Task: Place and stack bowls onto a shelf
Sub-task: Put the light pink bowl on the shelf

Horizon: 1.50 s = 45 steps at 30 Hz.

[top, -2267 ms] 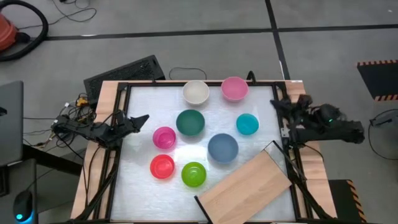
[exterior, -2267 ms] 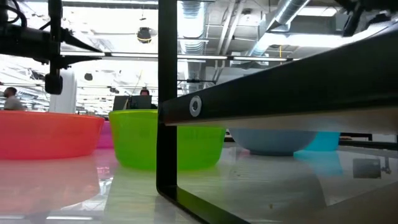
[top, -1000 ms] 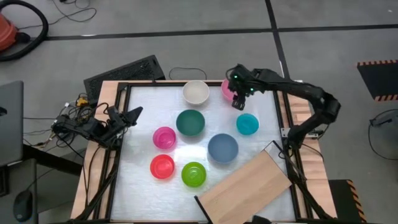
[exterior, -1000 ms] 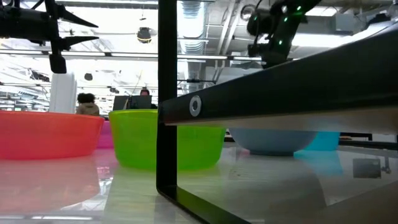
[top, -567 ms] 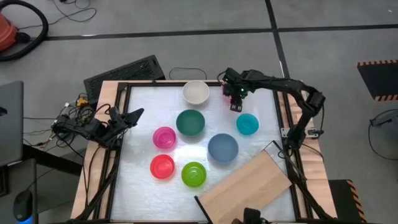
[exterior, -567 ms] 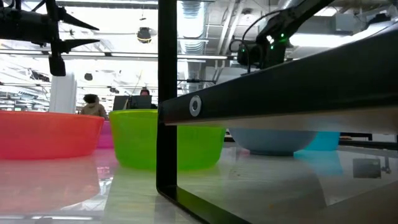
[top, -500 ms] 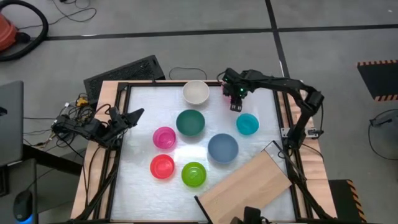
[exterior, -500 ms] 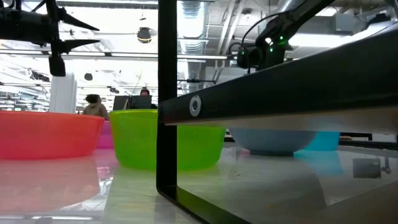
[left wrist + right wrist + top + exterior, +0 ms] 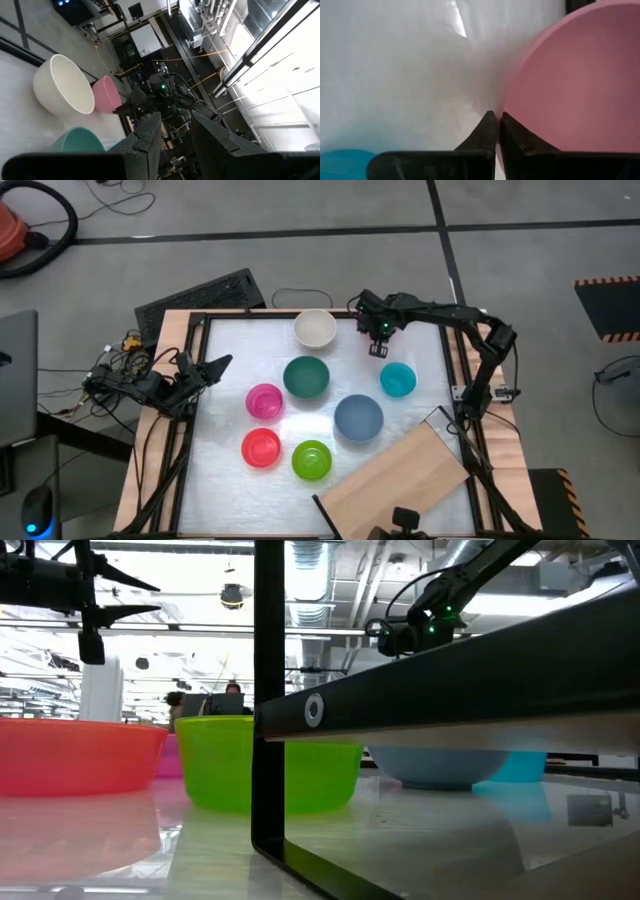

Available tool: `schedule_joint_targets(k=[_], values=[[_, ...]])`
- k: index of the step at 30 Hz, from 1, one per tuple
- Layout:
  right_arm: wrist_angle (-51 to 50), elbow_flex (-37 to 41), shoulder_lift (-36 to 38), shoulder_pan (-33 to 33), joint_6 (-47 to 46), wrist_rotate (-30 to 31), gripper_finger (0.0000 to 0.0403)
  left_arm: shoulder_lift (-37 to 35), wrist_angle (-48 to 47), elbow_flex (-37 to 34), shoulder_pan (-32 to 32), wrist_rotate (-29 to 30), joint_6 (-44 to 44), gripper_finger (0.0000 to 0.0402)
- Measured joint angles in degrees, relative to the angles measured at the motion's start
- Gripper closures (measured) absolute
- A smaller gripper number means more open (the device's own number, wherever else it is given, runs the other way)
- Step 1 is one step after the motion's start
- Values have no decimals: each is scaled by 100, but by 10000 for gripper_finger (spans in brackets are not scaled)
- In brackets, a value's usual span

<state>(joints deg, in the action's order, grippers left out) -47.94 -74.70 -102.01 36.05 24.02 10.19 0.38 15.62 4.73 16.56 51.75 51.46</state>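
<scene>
Seven bowls sit upright on the white table in the high view: cream-white (image 9: 315,328), dark teal (image 9: 306,377), magenta (image 9: 264,401), red (image 9: 261,447), lime green (image 9: 311,460), slate blue (image 9: 358,418) and cyan (image 9: 398,379). The light pink bowl (image 9: 570,75) stands at the far edge, mostly hidden under my right gripper (image 9: 378,348), which is shut on it. The shelf (image 9: 395,480) lies slanted in the near right corner. My left gripper (image 9: 215,365) waits open at the table's left edge. My right gripper holds the light pink bowl by its near rim (image 9: 507,107). The rim is pinched between the two fingers (image 9: 487,131), one finger inside the bowl and one outside. The fingers come from above, pointing down. The bowl stands upright on the table.
A black frame (image 9: 200,410) and a pale wooden rim border the white surface. The cream-white bowl is close on the left of the pink one, and the cyan bowl is just nearer. A dark bar (image 9: 268,700) stands before the low camera. A person shows far behind.
My right gripper has come down onto the pink bowl and shifted a little toward the table's left, its arm folding in behind it. No bowl has moved, and the left gripper has risen a little and opened somewhat.
</scene>
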Motion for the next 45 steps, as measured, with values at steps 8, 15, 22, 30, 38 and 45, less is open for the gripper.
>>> schedule_joint_targets(k=[8, 15, 22, 30, 38, 45], values=[[-330, -2, 1211, -354, 2, 204, 375, 0, -107, 0, 2, 3, -1, 310], [-846, -4, 2749, -1468, -326, -1006, 375, 0, -268, 0, 1, 8, 175, 310], [-997, -4, 3699, -3782, -2189, -1758, 375, 0, -299, 0, 2, 7, 200, 310], [-571, -4, 3337, -6849, -4114, -1045, 375, 0, -331, 0, 0, 7, 21, 310], [-323, -300, 1939, -8382, -3954, -231, 375, 0, -608, 0, 2, 8, 19, 310], [-2403, -1572, 661, -8465, -3053, 43, 375, -2, -911, 0, 2, 57, 74, 310]])
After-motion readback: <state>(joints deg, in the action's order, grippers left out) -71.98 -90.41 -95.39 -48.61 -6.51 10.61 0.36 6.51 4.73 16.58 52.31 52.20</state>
